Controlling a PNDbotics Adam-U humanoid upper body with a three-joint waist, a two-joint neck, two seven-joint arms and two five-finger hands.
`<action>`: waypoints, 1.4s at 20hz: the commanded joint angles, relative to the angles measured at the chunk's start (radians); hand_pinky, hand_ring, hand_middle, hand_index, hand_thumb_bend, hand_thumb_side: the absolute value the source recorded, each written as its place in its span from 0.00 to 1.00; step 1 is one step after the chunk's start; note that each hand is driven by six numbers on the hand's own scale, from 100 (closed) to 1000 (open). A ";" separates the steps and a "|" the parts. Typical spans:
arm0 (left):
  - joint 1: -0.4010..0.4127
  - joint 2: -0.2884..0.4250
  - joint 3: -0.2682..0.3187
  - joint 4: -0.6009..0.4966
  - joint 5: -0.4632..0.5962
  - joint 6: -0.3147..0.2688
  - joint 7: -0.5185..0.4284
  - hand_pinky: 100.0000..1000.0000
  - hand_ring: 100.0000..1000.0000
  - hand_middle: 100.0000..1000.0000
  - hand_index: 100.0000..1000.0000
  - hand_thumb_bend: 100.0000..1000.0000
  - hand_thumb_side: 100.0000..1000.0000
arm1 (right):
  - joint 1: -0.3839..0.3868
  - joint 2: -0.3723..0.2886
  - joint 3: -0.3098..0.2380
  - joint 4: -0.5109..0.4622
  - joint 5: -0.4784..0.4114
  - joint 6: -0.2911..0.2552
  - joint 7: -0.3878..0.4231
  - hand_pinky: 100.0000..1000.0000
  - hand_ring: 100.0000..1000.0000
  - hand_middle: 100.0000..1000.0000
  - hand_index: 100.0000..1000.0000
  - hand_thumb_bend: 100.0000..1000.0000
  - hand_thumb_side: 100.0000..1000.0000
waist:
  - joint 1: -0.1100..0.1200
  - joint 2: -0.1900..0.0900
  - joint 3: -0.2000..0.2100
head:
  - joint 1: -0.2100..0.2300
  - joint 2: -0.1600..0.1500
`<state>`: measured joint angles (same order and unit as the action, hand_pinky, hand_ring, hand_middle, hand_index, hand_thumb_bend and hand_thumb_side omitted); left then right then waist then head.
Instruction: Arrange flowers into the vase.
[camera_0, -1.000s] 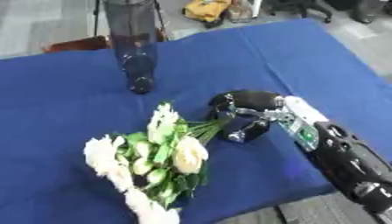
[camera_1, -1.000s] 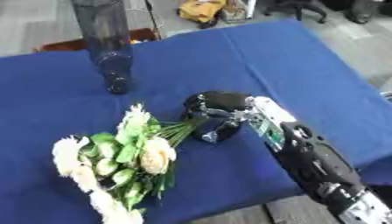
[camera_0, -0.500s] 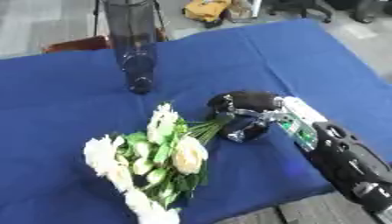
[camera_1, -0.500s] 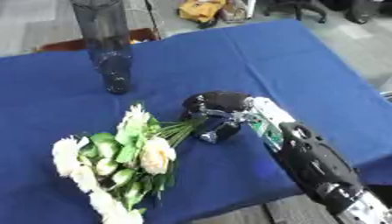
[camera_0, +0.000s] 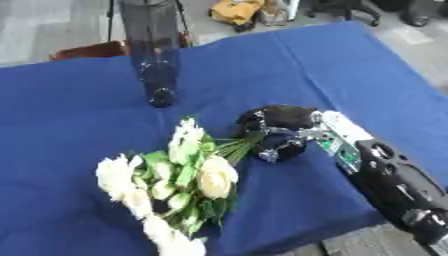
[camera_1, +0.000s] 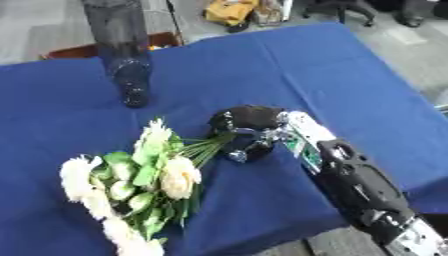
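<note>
A bunch of white and cream flowers (camera_0: 175, 185) with green leaves lies on the blue table (camera_0: 79, 115), blooms toward the near left, green stems (camera_0: 234, 146) pointing right. My right hand (camera_0: 278, 131) comes in from the lower right with its fingers curled around the stem ends. A tall dark glass vase (camera_0: 153, 55) stands upright at the far side, left of centre, well apart from the bunch. My left hand shows in neither view.
The blue cloth drops off at the near edge (camera_0: 297, 242), close below the flowers. Beyond the far edge are a brown chair (camera_0: 87, 50) and yellow things (camera_0: 236, 10) on the floor.
</note>
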<state>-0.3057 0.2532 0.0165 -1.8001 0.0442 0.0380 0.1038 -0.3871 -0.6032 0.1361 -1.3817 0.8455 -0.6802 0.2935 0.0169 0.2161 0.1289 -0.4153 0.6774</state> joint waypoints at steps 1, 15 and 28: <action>-0.004 0.005 0.003 -0.011 0.003 -0.001 -0.004 0.32 0.52 0.57 0.75 0.61 0.59 | -0.011 -0.015 0.003 -0.019 0.021 0.000 -0.003 0.75 0.86 0.60 0.78 0.19 0.05 | 0.013 -0.005 0.001 | -0.002 0.008; -0.005 0.004 0.002 -0.011 0.004 0.000 -0.005 0.32 0.52 0.57 0.75 0.61 0.60 | -0.012 -0.005 0.021 -0.049 0.086 -0.015 -0.071 0.57 0.71 0.38 0.58 0.11 0.07 | 0.010 -0.005 0.000 | -0.003 0.011; -0.006 0.003 0.002 -0.012 0.006 0.000 -0.004 0.32 0.52 0.57 0.75 0.61 0.60 | -0.007 0.002 0.021 -0.023 0.054 0.023 -0.156 0.40 0.60 0.26 0.45 0.00 0.10 | 0.011 -0.002 -0.001 | -0.005 0.011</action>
<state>-0.3048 0.2452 0.0164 -1.8001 0.0449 0.0397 0.1019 -0.3860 -0.5882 0.1611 -1.3990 0.9128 -0.6621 0.1489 0.0169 0.2161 0.1289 -0.4170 0.6853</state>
